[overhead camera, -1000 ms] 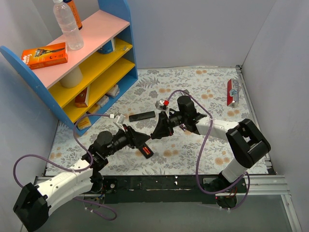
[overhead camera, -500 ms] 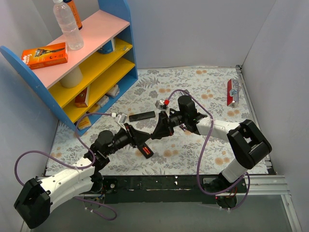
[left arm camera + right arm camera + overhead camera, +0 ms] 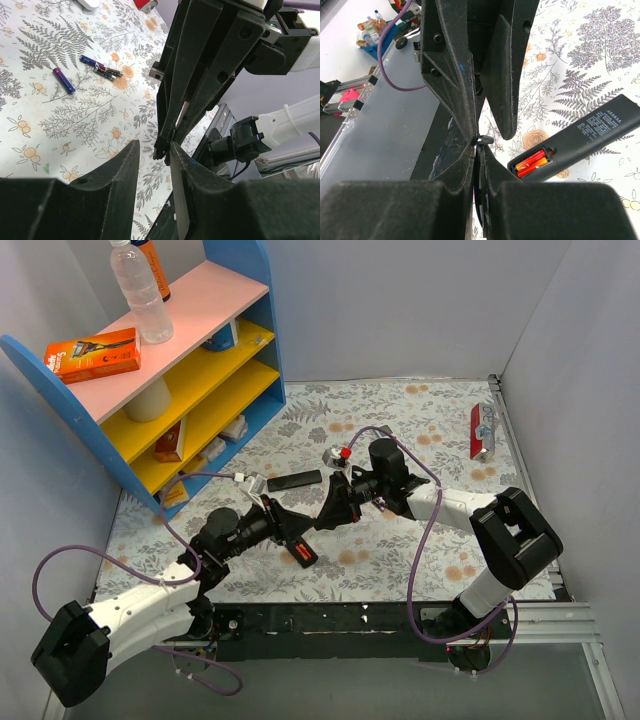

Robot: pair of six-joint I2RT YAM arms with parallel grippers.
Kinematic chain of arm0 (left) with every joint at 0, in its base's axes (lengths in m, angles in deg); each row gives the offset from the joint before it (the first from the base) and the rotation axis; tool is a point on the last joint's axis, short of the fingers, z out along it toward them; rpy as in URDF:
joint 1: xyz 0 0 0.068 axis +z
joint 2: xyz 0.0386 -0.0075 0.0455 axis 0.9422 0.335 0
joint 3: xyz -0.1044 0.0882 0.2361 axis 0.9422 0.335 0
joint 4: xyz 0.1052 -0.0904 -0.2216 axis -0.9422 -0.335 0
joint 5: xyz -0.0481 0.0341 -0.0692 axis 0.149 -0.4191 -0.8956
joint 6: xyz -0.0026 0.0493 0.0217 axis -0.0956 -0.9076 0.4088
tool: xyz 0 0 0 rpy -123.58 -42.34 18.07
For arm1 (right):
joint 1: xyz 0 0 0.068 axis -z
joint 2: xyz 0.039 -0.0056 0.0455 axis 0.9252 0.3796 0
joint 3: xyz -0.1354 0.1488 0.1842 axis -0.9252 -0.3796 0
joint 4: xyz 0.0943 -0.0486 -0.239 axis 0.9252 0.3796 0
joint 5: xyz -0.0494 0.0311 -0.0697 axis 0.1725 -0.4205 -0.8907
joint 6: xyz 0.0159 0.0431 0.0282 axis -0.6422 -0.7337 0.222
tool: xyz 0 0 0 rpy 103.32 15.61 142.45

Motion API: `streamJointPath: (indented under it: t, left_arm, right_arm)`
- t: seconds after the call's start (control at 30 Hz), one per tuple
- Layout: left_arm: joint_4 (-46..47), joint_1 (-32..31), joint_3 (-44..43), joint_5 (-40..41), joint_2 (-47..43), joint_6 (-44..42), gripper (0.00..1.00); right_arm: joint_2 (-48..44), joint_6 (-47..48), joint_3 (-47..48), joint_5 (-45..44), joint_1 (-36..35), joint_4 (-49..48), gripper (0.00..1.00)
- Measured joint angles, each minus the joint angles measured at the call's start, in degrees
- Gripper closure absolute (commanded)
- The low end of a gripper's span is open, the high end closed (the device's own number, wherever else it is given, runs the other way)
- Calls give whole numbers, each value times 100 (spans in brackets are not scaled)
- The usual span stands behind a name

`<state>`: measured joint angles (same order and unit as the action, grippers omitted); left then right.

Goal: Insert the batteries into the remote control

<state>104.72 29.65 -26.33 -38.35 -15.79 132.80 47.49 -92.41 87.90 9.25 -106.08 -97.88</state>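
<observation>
The black remote control lies back-up on the floral cloth, its compartment open with two red-orange batteries in it; its red end shows in the top view. My right gripper is shut on a thin black battery cover and holds it above the cloth. My left gripper is open, with its jaws either side of the right gripper's tip. The two grippers meet tip to tip in the top view, left and right. Loose batteries, one purple and others blue-red, lie on the cloth beyond.
A shorter plain black bar lies behind the grippers. A blue shelf unit with boxes and a bottle stands at the back left. A red packet lies by the right wall. The black table rail runs along the front.
My left arm has edged slightly forward toward the right gripper. The right gripper has stayed put, still holding the cover.
</observation>
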Motion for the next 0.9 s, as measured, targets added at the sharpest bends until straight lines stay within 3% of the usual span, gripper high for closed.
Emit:
streamJointPath:
  t: [0.27, 0.57, 0.77, 0.9]
  left_arm:
    - [146, 0, -37, -273, 68, -9, 78]
    - [-37, 22, -321, -643, 179, -109, 78]
    - [-275, 22, -472, -874, 385, -125, 78]
    - [-400, 20, -509, -957, 391, -151, 72]
  right_arm:
    - [0, 146, 15, 214, -2, 138, 92]
    - [0, 1869, 850, 369, -44, 2634, 92]
    - [2, 2354, 909, 341, -35, 3324, 92]
    - [2, 2459, 909, 323, -37, 3445, 92]
